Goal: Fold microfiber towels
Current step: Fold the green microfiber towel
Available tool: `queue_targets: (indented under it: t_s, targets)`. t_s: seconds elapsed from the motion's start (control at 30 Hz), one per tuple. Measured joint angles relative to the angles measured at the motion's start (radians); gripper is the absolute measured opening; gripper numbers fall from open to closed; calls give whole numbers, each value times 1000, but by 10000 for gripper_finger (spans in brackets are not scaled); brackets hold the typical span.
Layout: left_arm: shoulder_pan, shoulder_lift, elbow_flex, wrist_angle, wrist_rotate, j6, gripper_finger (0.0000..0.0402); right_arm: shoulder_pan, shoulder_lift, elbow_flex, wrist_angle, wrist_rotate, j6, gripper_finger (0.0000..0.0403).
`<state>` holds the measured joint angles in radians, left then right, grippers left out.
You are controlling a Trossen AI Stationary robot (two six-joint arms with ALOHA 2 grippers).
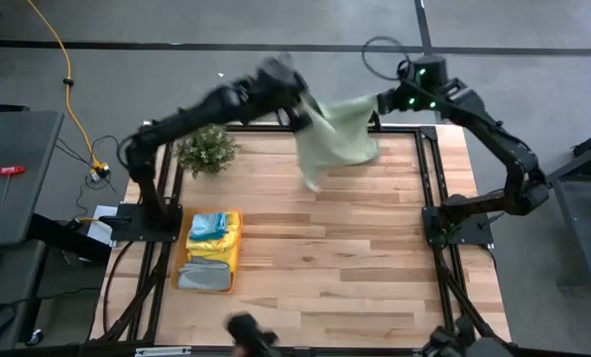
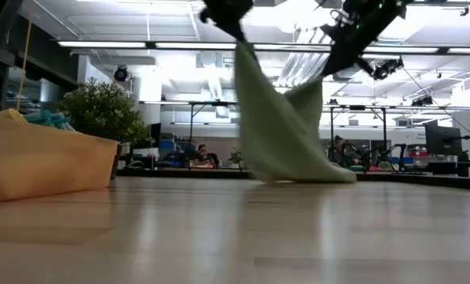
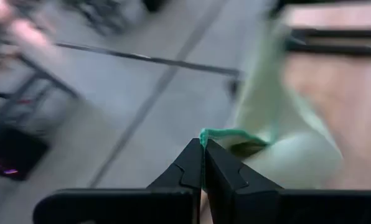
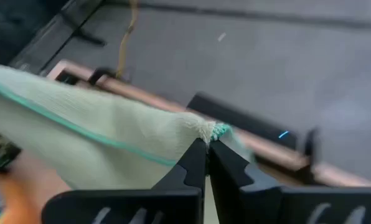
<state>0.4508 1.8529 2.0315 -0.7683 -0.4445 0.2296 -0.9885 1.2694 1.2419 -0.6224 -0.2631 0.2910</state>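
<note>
Plant (image 1: pixel 206 151) and tray (image 1: pixel 209 253) crowd the left edge.

A robotics lab — ceiling strip lights (image 2: pixel 219 45); equipment benches (image 2: pixel 424 166); seated person (image 2: pixel 200 155).

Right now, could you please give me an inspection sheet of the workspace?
Surface: wooden table, mostly bare.
Job's things: pale green towel hangs between both grippers, its bottom edge touching the table; yellow, teal and grey towels lie in the orange tray.
Clutter: plant at the far left.
Grippers: left gripper and right gripper each shut on a towel corner.
Cables: yellow cable on the floor.
Surroundings: people seated beyond the table.
</note>
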Motion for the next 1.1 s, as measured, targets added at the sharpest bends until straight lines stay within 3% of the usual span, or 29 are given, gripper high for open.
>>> queue_targets:
  t_s: [0.27,0.43,0.6,0.77,1.1]
  targets:
    - [214,-116,0,99,49,114,0,-70,1,242,-93,41,-122,0]
    - [231,-158,0,-1,143,97,0,-44,1,370,-240,30,-192,0]
    - [157,-158,-2,-165,253,-13,0,37,-14,395,-432,35,-221,0]
    - [10,-149,-111,-193,268,-98,0,174,-72,269,-530,105,-185,0]
    - [-301,-147,-579,-7,305,-441,0,478,-288,-232,-465,100,155,0]
